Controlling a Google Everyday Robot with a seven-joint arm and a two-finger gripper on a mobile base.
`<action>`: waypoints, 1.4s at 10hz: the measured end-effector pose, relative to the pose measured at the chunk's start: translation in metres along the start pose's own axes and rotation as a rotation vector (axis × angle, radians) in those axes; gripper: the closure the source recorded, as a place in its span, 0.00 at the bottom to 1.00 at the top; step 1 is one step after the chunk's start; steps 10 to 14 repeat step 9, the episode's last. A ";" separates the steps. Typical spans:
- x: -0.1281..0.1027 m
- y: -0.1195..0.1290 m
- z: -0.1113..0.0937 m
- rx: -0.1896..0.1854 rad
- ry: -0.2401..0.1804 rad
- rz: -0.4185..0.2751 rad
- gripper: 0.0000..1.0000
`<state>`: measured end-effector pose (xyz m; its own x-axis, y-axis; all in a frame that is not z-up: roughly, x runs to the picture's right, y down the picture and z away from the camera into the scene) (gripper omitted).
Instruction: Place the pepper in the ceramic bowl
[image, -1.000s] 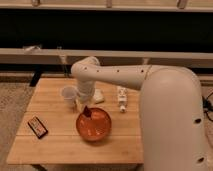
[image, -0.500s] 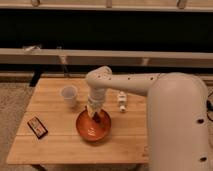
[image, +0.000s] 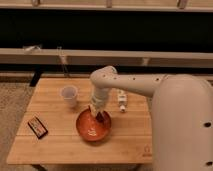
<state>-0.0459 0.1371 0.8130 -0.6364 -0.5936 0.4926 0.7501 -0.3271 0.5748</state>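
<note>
Wooden table (image: 55, 145) is carrying the ceramic bowl (image: 93, 126), a white cup (image: 69, 95), a dark packet (image: 37, 126) and a small bottle (image: 121, 100). Arm has been swinging right from beside the cup and is now reaching down over the bowl's far rim; gripper (image: 98, 113) is hanging just above the bowl's interior. Judging: transport is done or nearly done, whether the item is released cannot be told. A dark red shape at the fingertips is probably the pepper (image: 101, 116), though whether it is being gripped is unclear; finger opening cannot be told.
</note>
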 end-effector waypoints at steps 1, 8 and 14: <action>0.002 -0.001 -0.007 -0.001 0.017 -0.007 0.20; 0.009 -0.015 -0.049 -0.029 0.074 -0.080 0.20; 0.009 -0.015 -0.049 -0.028 0.074 -0.080 0.20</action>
